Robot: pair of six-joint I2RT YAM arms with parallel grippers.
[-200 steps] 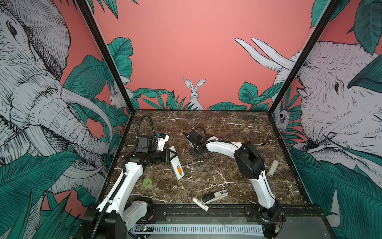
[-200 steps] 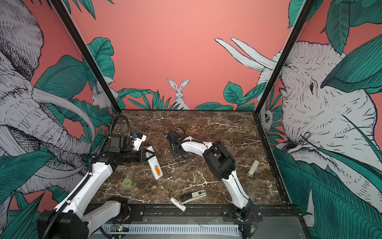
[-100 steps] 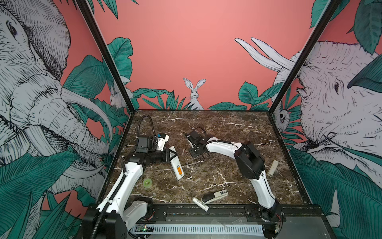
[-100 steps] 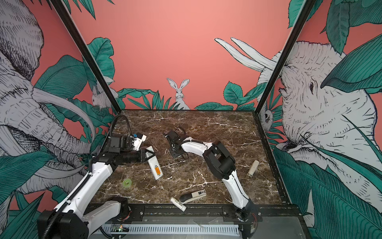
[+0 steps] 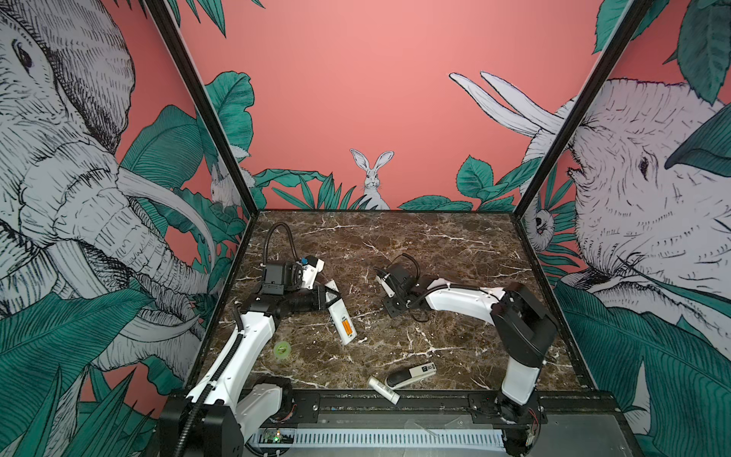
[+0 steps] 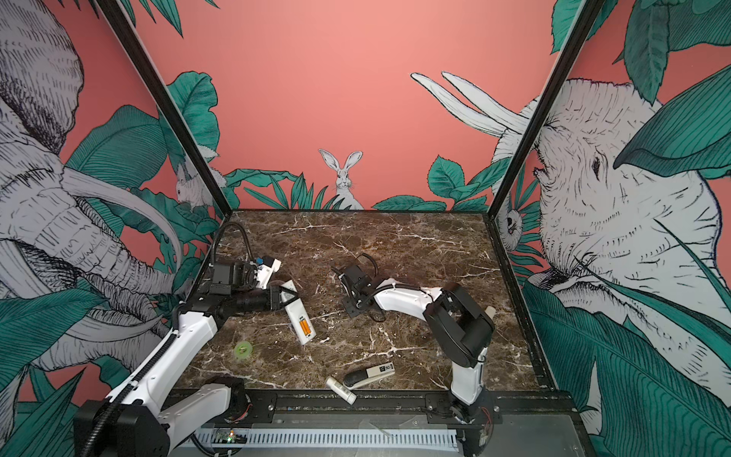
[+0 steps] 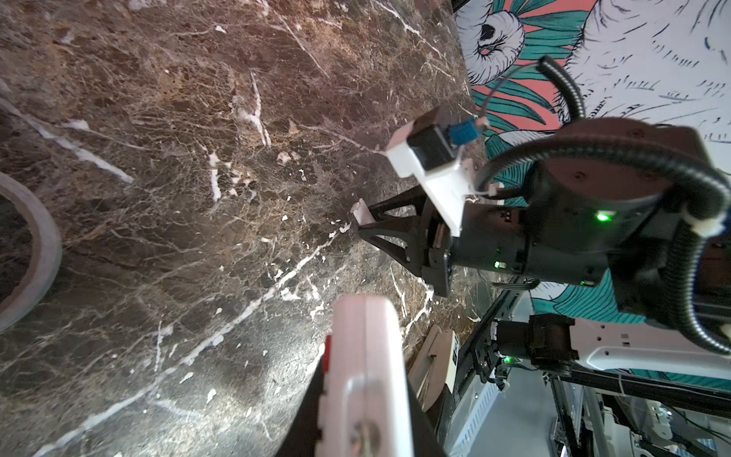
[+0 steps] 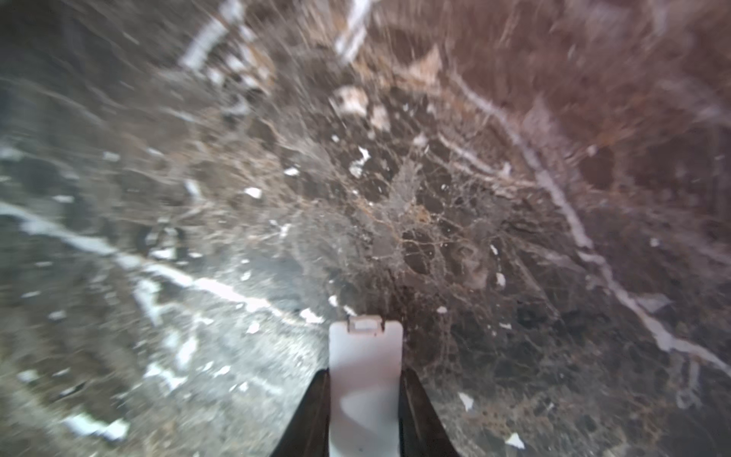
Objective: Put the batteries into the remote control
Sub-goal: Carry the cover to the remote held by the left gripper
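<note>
The white remote control (image 5: 339,312) (image 6: 297,310) is held slantwise above the marble, back up. Its compartment is open, with the orange batteries (image 5: 347,328) (image 6: 303,327) side by side inside. My left gripper (image 5: 330,294) (image 6: 286,296) is shut on the remote's far half. In the left wrist view the remote (image 7: 368,356) shows edge-on between the jaws of my left gripper (image 7: 366,399). To the remote's right and apart from it, my right gripper (image 5: 381,283) (image 6: 347,284) (image 8: 366,380) is shut on a flat white battery cover (image 8: 366,368) with a latch tab at its tip.
A green tape roll (image 5: 282,350) (image 6: 242,350) lies front left beside my left arm. A black-and-white device (image 5: 409,374) and a small white tube (image 5: 383,389) lie at the front edge. A beige cylinder (image 6: 490,312) stands at the right behind my right arm's elbow.
My right gripper's jaws have narrowed onto the white cover. The left arm and the remote have stayed where they were.
</note>
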